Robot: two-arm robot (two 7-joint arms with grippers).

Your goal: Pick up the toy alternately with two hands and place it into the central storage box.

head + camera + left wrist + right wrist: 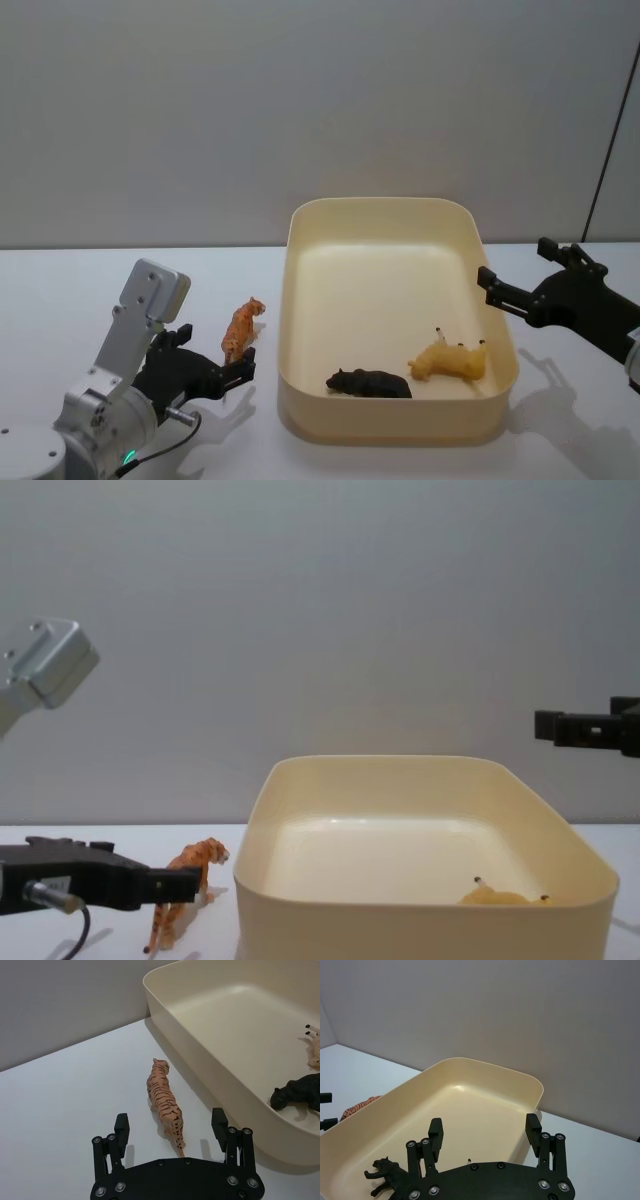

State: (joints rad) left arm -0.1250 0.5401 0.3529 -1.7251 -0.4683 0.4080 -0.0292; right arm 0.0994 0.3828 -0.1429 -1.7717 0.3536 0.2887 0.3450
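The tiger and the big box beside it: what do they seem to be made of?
The tiger looks like moulded plastic, hard or perhaps rubbery, with a matt finish. It has painted black stripes on orange and stands stiffly on thin legs. The box looks like smooth cream plastic with a slight sheen. It has thin, even walls and rounded corners, and a soft highlight shows on its floor.

Smooth, slightly glossy plastic storage box (390,420), matt white table (80,290), plastic-looking striped toy tiger (241,328)

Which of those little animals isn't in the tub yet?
The orange striped tiger, standing on the table left of the cream tub, by the left gripper. The black animal and yellow animal lie inside it.
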